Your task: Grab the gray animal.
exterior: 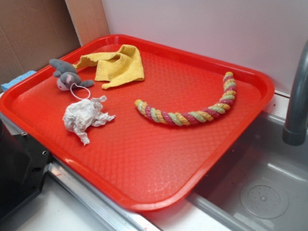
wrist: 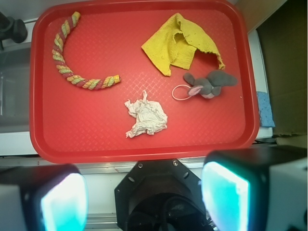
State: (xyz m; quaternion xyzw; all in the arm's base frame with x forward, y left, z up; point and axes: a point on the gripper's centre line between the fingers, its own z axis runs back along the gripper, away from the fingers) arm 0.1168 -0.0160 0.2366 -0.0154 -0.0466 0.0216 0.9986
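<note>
Above a red tray [wrist: 43, 139], we look down through the wrist camera and see the gripper [wrist: 144, 197] hanging high with its jaws spread wide, holding nothing, its two pale glowing fingers [wrist: 62, 202] framing the bottom of that view. On the tray the gray animal [wrist: 208, 83] lies flat near the right rim in the wrist view; in the exterior view it sits at the far left corner of the tray [exterior: 67, 75]. Its long axis in the wrist view runs roughly left to right, tilted a little, with the pinkish-white face turned toward the tray's middle and the gray limbs trailing toward the right rim. A thin white loop [wrist: 180, 92] extends from the face end toward the centre of the tray. Just beside the toy, toward the far edge, a crumpled yellow cloth [wrist: 178, 43] lies with one corner reaching close to the animal; we cannot tell whether they touch. A whitish paper wad [wrist: 146, 116] rests near the loop, apart from the toy in the wrist view. Well apart, on the other side, a striped rope [wrist: 72, 62] curves in an arc. Beyond the tray in the exterior view stands a gray faucet [exterior: 298, 96] over a metal sink [exterior: 260, 183].
</note>
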